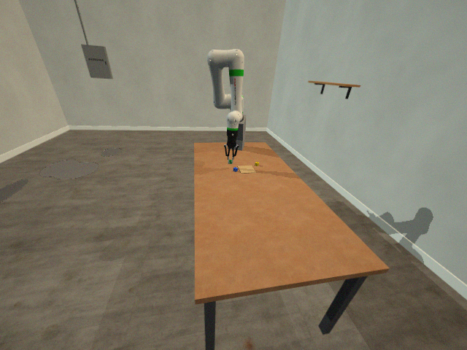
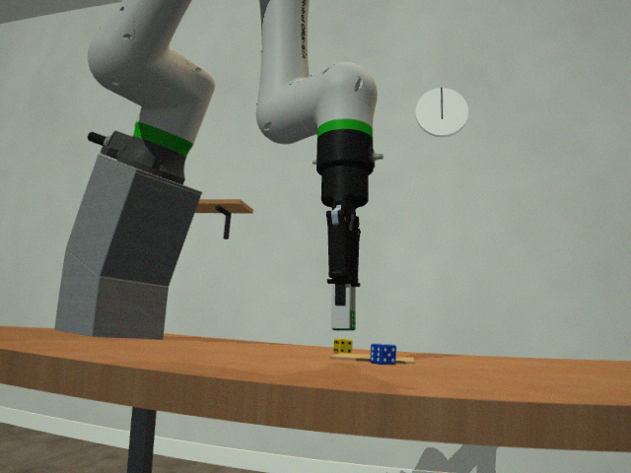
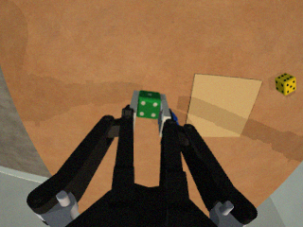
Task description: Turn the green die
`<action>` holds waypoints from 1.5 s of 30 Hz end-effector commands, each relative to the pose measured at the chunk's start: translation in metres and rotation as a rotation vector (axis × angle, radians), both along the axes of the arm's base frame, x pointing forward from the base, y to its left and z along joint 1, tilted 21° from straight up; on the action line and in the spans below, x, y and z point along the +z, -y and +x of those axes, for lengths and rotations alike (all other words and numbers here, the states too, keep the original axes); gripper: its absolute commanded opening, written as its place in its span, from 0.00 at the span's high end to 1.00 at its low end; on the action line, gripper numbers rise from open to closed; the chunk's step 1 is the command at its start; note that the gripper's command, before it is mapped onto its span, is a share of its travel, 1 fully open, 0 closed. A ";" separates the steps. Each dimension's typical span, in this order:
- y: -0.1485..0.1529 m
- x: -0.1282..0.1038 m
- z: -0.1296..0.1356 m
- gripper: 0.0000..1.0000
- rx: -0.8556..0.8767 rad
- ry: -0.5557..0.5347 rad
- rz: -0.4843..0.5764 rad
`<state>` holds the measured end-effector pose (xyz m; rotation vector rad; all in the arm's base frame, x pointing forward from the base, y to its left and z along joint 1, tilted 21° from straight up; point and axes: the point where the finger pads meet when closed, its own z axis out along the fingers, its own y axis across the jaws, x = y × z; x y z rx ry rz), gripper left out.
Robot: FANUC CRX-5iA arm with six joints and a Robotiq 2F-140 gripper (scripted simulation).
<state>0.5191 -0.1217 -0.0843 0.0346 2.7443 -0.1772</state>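
Note:
My gripper (image 3: 148, 100) is shut on the green die (image 3: 150, 105) and holds it in the air above the table. It shows four pips toward the wrist camera. In the exterior view the gripper (image 2: 343, 314) hangs clear above the table top, with only a green edge of the die (image 2: 352, 315) showing behind the finger pad. The yellow die (image 2: 342, 345) rests on the table beyond the tan mat (image 3: 222, 105); it also shows in the wrist view (image 3: 286, 83). The blue die (image 2: 383, 354) sits at the mat's edge. In the top view the green die (image 1: 230, 160) is left of the mat (image 1: 246, 168).
The robot's grey base (image 2: 119, 254) stands on the table's far end. The long wooden table (image 1: 260, 218) stretches toward the top camera. A wall shelf (image 1: 333, 84) is off to the right.

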 end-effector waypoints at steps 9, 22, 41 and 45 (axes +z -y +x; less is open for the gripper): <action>-0.006 0.046 -0.016 0.84 0.000 -0.049 0.015; -0.006 0.048 -0.017 0.84 0.002 -0.049 0.014; -0.022 0.048 -0.012 0.84 0.347 -0.096 -0.117; -0.029 0.047 -0.010 0.84 0.494 -0.116 -0.173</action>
